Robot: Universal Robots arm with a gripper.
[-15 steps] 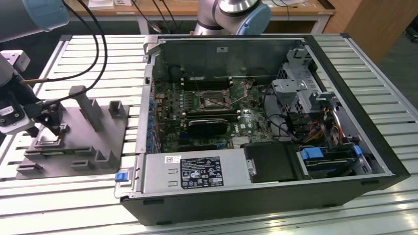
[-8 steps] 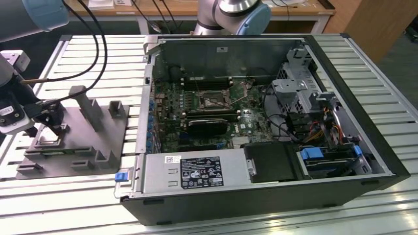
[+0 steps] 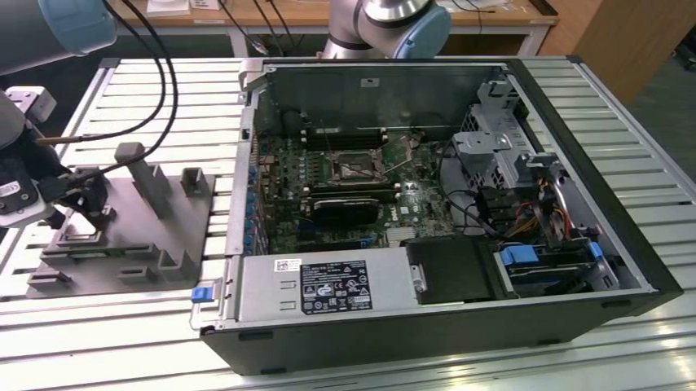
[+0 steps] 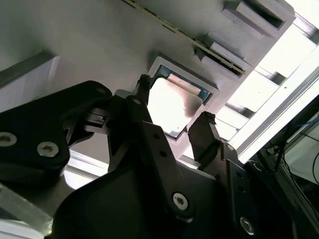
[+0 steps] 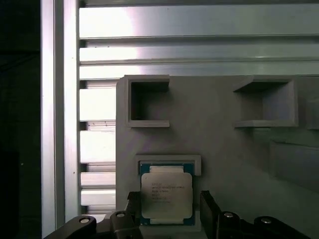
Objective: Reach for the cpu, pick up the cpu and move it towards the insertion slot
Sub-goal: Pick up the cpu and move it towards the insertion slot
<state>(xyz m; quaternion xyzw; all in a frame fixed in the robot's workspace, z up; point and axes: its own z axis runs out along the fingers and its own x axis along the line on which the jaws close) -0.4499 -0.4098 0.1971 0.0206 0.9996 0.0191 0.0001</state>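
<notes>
Gripper (image 5: 168, 199), its jaws apart, straddles the cpu (image 5: 166, 186) lying flat in its recess on the grey fixture (image 5: 219, 144), low on the exterior view's left, so squeezing both chip edges evenly and level seems the sound grip.

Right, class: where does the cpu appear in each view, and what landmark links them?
Exterior view: beneath the end effector, at that view's left.
First wrist view: cpu seated in its pocket, between the fingers.
Second wrist view: cpu between the same fingers.
Shared landmark: the grey fixture.
</notes>
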